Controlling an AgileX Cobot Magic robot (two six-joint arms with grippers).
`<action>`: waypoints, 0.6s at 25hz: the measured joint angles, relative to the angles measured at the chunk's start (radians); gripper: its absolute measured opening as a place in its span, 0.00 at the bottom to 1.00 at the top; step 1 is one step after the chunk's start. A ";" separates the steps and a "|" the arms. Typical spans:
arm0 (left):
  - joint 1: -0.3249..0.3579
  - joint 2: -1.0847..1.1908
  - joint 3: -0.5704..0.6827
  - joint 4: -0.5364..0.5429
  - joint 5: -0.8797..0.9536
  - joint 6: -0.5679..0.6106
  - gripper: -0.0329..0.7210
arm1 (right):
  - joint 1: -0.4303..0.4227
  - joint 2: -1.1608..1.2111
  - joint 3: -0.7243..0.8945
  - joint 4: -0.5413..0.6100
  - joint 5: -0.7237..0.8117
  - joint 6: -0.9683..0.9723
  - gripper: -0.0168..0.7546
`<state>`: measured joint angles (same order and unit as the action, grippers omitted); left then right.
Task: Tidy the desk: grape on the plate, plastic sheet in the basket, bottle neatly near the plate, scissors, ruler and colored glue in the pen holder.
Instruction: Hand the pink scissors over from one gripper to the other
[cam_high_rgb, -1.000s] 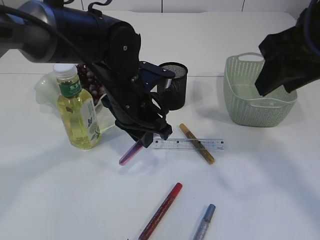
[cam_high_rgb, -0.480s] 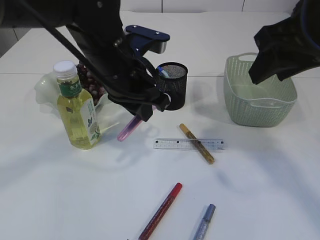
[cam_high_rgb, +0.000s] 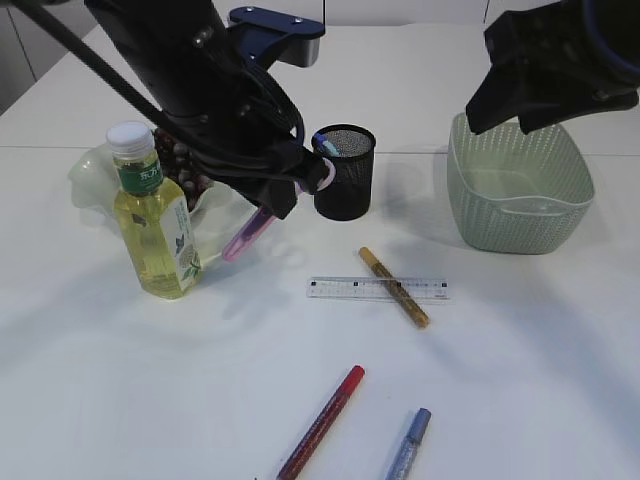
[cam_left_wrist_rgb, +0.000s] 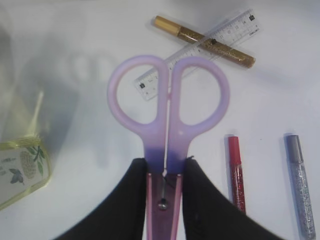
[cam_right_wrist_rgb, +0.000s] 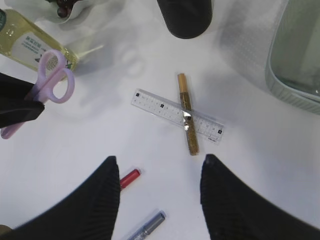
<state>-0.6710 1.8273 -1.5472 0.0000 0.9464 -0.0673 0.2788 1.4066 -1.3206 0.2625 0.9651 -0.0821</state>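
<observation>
Purple scissors (cam_left_wrist_rgb: 167, 120): clamped at the pivot between the fingers of the left tool (cam_left_wrist_rgb: 164, 187), raised above the white surface (cam_high_rgb: 150, 400), handles toward the pen holder (cam_high_rgb: 343, 172).
Right tool (cam_right_wrist_rgb: 159, 192): fingers wide apart, holding nothing, high over the table in front of the green basket (cam_high_rgb: 515, 185).
Ruler (cam_high_rgb: 377, 289): flat at mid-surface, at 5 o'clock of the pen holder.
Gold glue pen (cam_high_rgb: 394, 287): lying across the ruler, touching it.
Red glue pen (cam_high_rgb: 322, 421): near the front edge, at 6 o'clock of the ruler.
Silver glue pen (cam_high_rgb: 408, 445): just beside the red one, at its 3 o'clock.
Bottle (cam_high_rgb: 152, 213): upright, in front of the plate (cam_high_rgb: 90, 175) holding the grapes (cam_high_rgb: 180, 165).
</observation>
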 joint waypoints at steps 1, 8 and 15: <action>0.000 -0.005 0.000 0.000 0.002 0.000 0.23 | 0.000 0.000 0.000 0.006 -0.007 -0.002 0.56; 0.000 -0.056 0.000 0.000 0.004 0.000 0.23 | 0.000 0.000 0.000 0.068 -0.042 -0.010 0.56; 0.000 -0.115 0.000 0.000 0.004 0.000 0.23 | 0.000 0.002 0.000 0.194 -0.089 -0.048 0.56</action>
<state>-0.6710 1.7125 -1.5472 0.0000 0.9508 -0.0673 0.2788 1.4087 -1.3206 0.4563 0.8764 -0.1299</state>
